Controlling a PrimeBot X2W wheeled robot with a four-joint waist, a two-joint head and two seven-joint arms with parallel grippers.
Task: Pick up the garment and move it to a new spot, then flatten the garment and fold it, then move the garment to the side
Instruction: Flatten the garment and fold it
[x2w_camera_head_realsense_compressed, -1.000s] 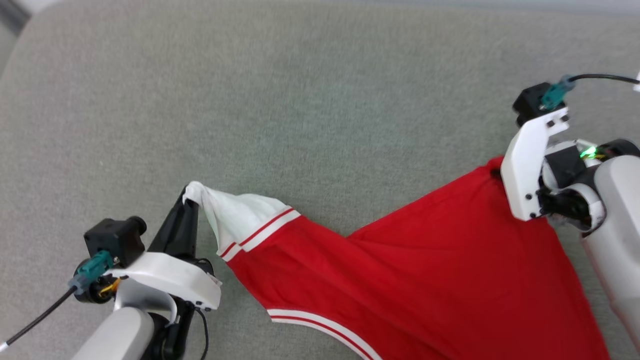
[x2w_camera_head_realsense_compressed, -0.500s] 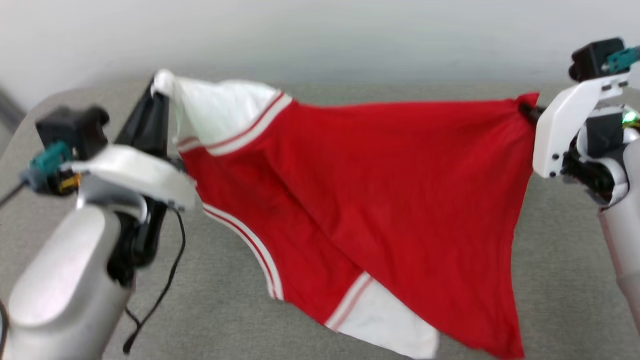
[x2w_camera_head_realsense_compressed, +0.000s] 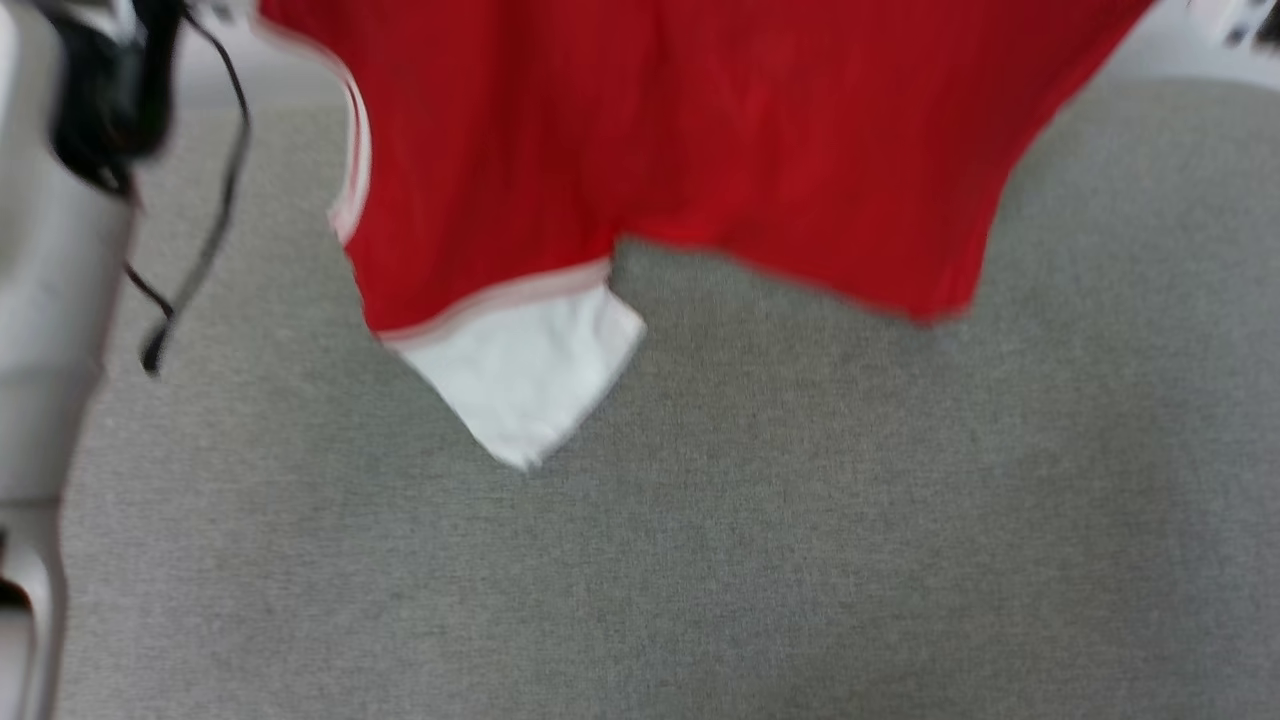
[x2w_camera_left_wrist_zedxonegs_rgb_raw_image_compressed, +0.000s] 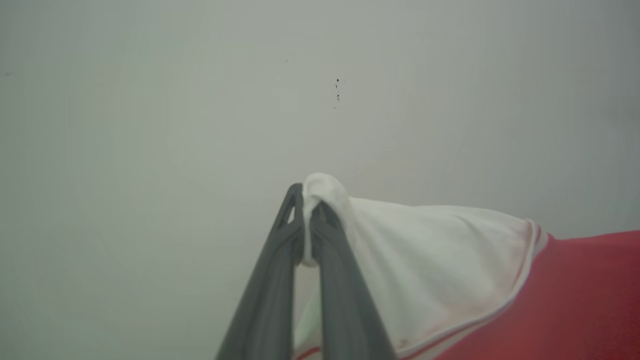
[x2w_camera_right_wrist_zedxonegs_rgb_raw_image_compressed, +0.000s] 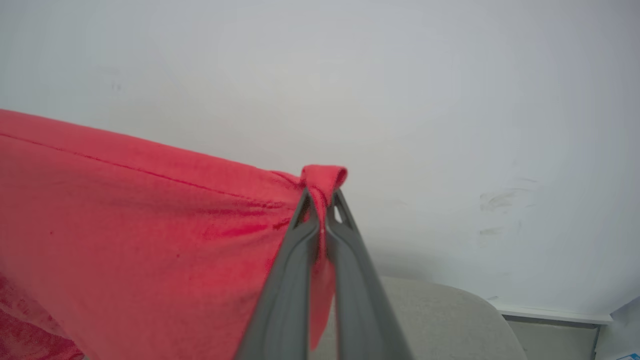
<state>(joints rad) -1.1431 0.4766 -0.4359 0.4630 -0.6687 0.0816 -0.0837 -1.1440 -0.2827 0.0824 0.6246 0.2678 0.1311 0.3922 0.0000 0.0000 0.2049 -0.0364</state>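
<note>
While both arms hold it up, the thin red jersey shirt (x2w_camera_head_realsense_compressed: 700, 130) with white sleeves and red-and-white striped trim hangs above the grey fabric-covered surface (x2w_camera_head_realsense_compressed: 800, 560), spread between the two hands. One white sleeve (x2w_camera_head_realsense_compressed: 520, 385) dangles lowest, below a blurred striped band (x2w_camera_head_realsense_compressed: 490, 300); whether its tip touches the surface cannot be told. In the left wrist view the left hand (x2w_camera_left_wrist_zedxonegs_rgb_raw_image_compressed: 306, 202) has its two dark fingers pressed together on a bunched fold of the other white sleeve (x2w_camera_left_wrist_zedxonegs_rgb_raw_image_compressed: 430, 260), which bulges over the fingertips. In the right wrist view the right hand (x2w_camera_right_wrist_zedxonegs_rgb_raw_image_compressed: 321, 200) pinches a small rolled corner of the red body fabric, and the shirt stretches away to that view's left. A pale forearm (x2w_camera_head_realsense_compressed: 50, 300) and a loose black cable (x2w_camera_head_realsense_compressed: 215, 190) show at the head view's left edge. A plain pale wall (x2w_camera_right_wrist_zedxonegs_rgb_raw_image_compressed: 400, 75) stands behind.
</note>
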